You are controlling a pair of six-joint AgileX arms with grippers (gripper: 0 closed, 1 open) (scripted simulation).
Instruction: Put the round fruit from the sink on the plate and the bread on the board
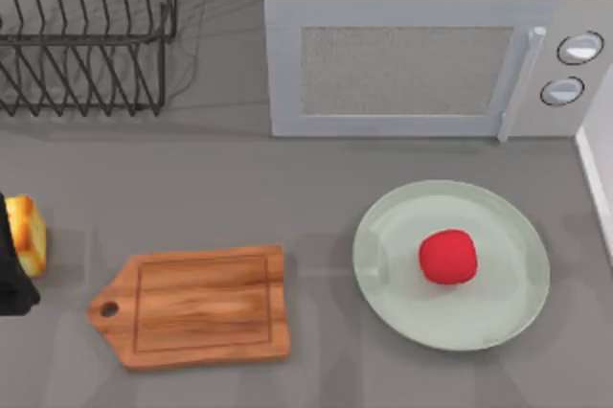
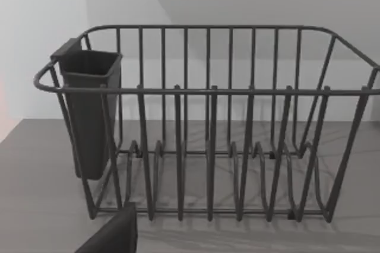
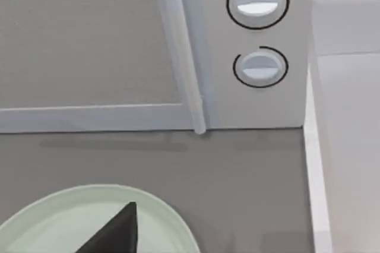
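Observation:
The round red fruit lies on the pale green plate, right of the table's middle, with nothing gripping it. The brown board lies bare at front left, handle end to the left. At the far left edge, the golden bread sits against my left gripper, a dark shape that partly covers it; whether it grips the bread I cannot tell. A dark tip of my right gripper hangs over the plate's rim in the right wrist view. A white rim on the right looks like the sink's edge.
A black wire dish rack stands at the back left, with a dark cup holder on its side. A grey microwave fills the back right, its door handle and two knobs facing the table.

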